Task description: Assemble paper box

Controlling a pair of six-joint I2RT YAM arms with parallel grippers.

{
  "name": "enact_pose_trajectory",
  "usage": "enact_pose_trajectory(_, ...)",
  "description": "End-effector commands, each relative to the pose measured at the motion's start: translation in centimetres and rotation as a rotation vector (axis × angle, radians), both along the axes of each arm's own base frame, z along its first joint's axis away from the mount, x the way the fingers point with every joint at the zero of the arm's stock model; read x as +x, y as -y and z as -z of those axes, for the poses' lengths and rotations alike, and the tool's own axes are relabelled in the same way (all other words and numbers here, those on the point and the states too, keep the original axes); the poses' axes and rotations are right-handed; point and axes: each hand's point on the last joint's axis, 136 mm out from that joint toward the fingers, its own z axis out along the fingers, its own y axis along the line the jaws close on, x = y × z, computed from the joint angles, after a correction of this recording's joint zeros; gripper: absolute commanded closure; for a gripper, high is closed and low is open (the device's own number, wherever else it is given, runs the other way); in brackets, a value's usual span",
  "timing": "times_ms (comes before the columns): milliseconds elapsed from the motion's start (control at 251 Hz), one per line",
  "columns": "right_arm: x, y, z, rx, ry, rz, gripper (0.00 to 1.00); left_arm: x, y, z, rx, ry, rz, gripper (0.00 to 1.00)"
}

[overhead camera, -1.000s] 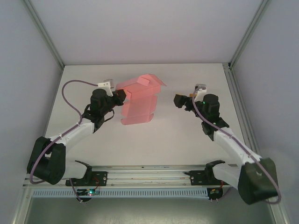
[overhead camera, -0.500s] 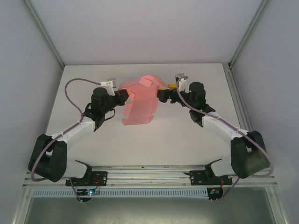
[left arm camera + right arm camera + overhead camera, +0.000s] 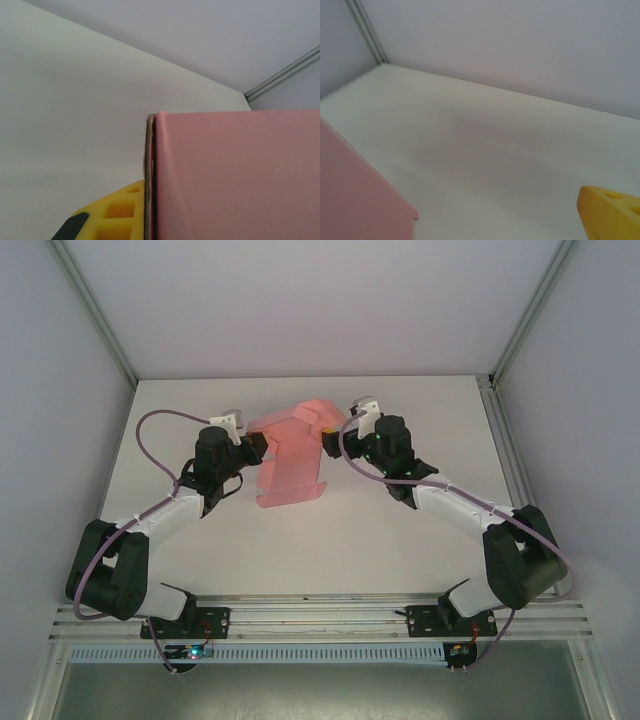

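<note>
Pink thin-card paper box [image 3: 290,475], creased, seemingly part-folded.

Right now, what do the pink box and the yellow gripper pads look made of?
Box: thin card, matte pink; its cut edge shows a pale, fibrous-looking core. Pads: probably moulded or printed plastic, matte yellow, with square recesses.
</note>
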Motion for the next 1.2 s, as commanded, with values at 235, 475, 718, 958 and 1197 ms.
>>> enact_pose_trajectory(235, -3.5, 3.2, -0.5, -0.248, 0.044, 0.058, 0.02, -1.1, 2.5, -3.5, 0.018, 0.117, 0.131, 1.00)
enact_pose_trajectory(475, -8.2, 8.2, -4.0, -0.034, 0.051, -0.002, 0.02, -1.4, 1.7, -2.8, 0.075, 0.117, 0.108, 1.00)
enact_pose_trajectory(718, -7.6, 10.5, -7.6, 0.069, 0.105, -0.037, 0.20, -1.8, 2.2, -2.9, 0.086, 0.119, 0.151, 1.00)
enact_pose_trajectory(958, -5.5, 5.3, -7.8, 0.074, 0.018, -0.316, 0.44, -2.0, 2.3, -2.6, 0.086, 0.112, 0.163, 1.00)
enact_pose_trajectory(1197, -8.0, -0.8, -5.0, -0.002, -0.047, -0.587, 0.54, -1.3, 1.6, -2.7, 0.096, 0.091, 0.110, 1.00)
